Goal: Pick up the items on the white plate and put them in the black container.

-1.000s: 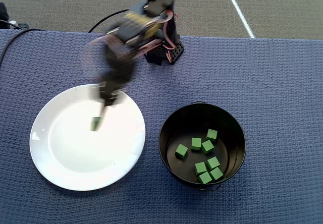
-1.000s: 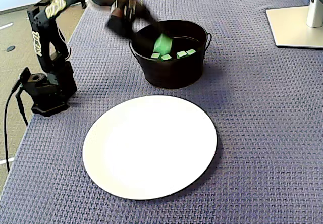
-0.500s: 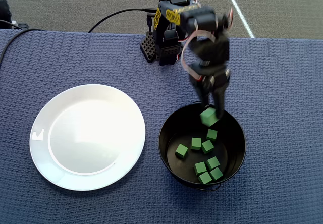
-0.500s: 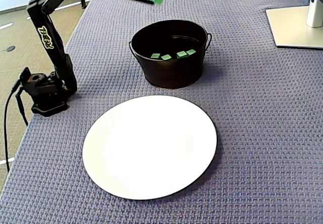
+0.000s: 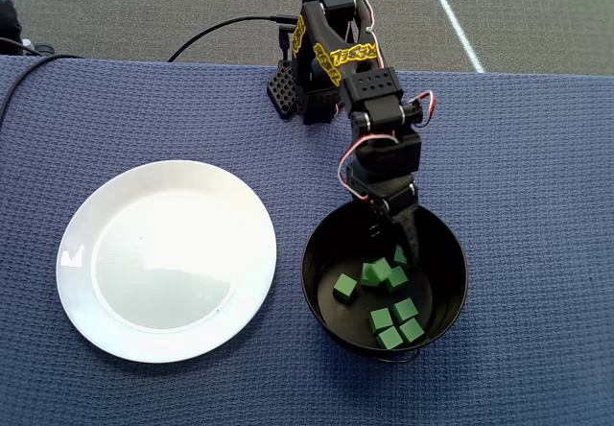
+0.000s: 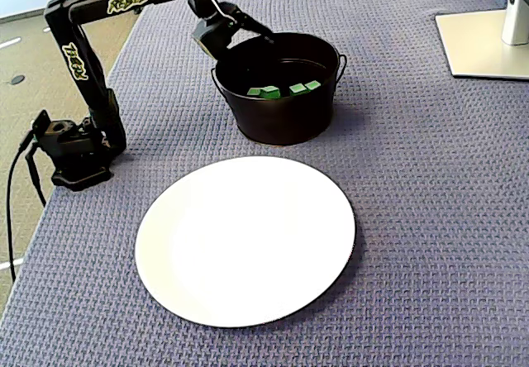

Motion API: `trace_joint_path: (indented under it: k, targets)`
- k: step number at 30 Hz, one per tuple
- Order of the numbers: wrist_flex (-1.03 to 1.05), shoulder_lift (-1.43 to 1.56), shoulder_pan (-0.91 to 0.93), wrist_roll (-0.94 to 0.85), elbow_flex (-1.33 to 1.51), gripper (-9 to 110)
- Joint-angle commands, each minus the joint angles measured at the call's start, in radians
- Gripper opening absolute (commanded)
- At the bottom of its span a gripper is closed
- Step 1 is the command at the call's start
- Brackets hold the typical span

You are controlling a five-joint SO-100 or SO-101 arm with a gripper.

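The jaws (image 5: 391, 237) hang just inside the mouth of the black container (image 5: 451, 296), reaching in over its rim on the side nearest the arm's base. In the overhead view the two fingers point down toward the floor of the pot, and they seem to stand a little apart, with nothing green between them. I say this with care, because dark fingers against a dark wall are hard to read, and in the fixed view the fingertips (image 6: 266, 35) are only a thin dark shape above the rim.

The green cubes (image 5: 394, 308) lie directly below and just beyond the jaws, on the bottom of the container. I can count about nine in the overhead view; the ones nearest the fingertips are bunched together and partly hidden, so the exact number is not sure. In the fixed view only a few cubes (image 6: 289, 89) show over the pot wall.

The white plate (image 5: 96, 301) lies well apart from the jaws, to the left in the overhead view, and it is bare in both views. I see no cube on it and none on the blue worktop (image 5: 537, 157).

So the relation that matters for the coming move is simple: everything green is under the jaws, inside the pot, and nothing waits on the plate side. My judgement is that the last drop is being finished or is just done, and the task looks nearly complete. The next move probably only needs the arm to rise straight up, clear of the rim and the wire handle.
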Motion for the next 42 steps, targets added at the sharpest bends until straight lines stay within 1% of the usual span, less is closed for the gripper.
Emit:
trace_joint_path:
  k: [1, 5, 7, 8, 9, 13, 15, 16, 19, 22, 24, 27, 30, 33, 37, 42]
  targets:
    - [0.227, 0.061, 0.086, 0.018, -0.402, 39]
    - [0.568, 0.135, 0.232, -0.017, -0.879, 34]
    - [0.69, 0.233, 0.304, -0.049, -0.976, 32]
    - [0.727, 0.308, 0.331, -0.071, -0.953, 32]
    - [0.71, 0.419, 0.36, -0.091, -0.847, 32]
    - [0.491, 0.98, 0.393, -0.313, -0.149, 33]
    - [0.407, 1.172, 0.413, -0.356, 0.086, 35]
    - [0.364, 1.241, 0.434, -0.385, 0.178, 35]
    - [0.331, 1.364, 0.448, -0.474, 0.371, 36]
    - [0.179, 1.476, 0.483, -0.644, 0.653, 35]
    - [0.083, 1.477, 0.531, -0.672, 0.796, 35]
    - [0.028, 1.477, 0.551, -0.77, 0.957, 35]
    - [0.011, 1.477, 0.552, -0.942, 1.097, 35]
    - [0.098, 1.477, 0.568, -1.138, 1.163, 36]
    - [0.293, 1.477, 0.548, -1.276, 1.183, 40]
    - [0.337, 1.477, 0.532, -1.322, 1.259, 40]
